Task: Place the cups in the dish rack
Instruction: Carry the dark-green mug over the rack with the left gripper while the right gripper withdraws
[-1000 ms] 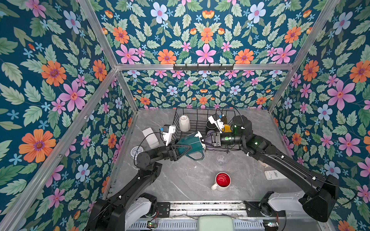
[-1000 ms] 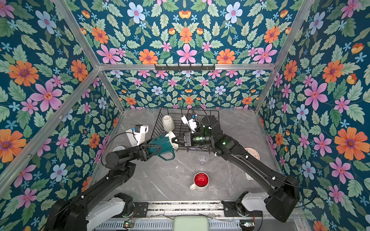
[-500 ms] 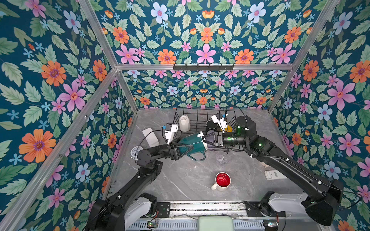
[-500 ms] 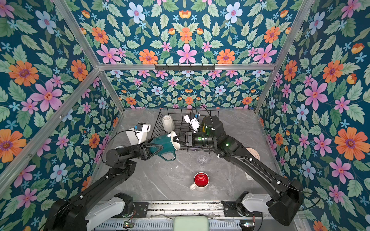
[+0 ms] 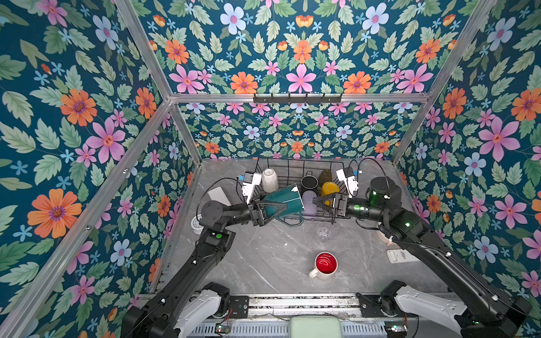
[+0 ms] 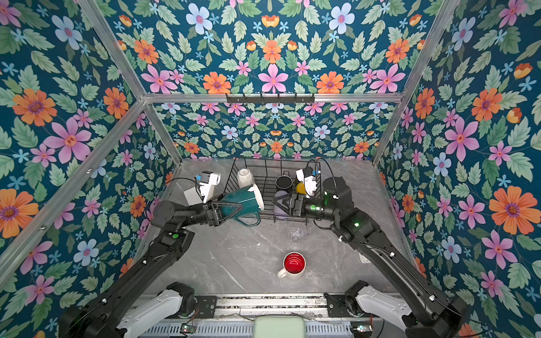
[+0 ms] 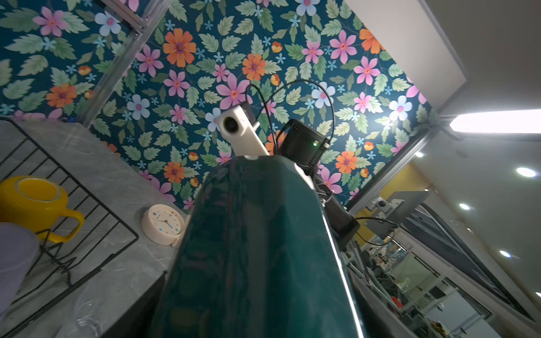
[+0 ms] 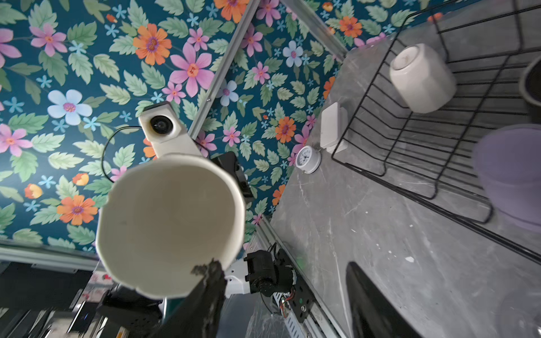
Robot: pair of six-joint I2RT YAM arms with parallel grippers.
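My left end effector is clamped on the dark green mug, which lies tipped on its side above the near edge of the dish rack. My right end effector is released, jaws apart in the air near the green mug's mouth, well above the lilac tumbler standing in the rack. The cream mug, black mug, amber tumbler and yellow mug also sit in the rack. The clear glass and the red-lined mug stand on the desk.

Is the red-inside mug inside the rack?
No, the mug stands upright on the table, in front of the rack and apart from it.
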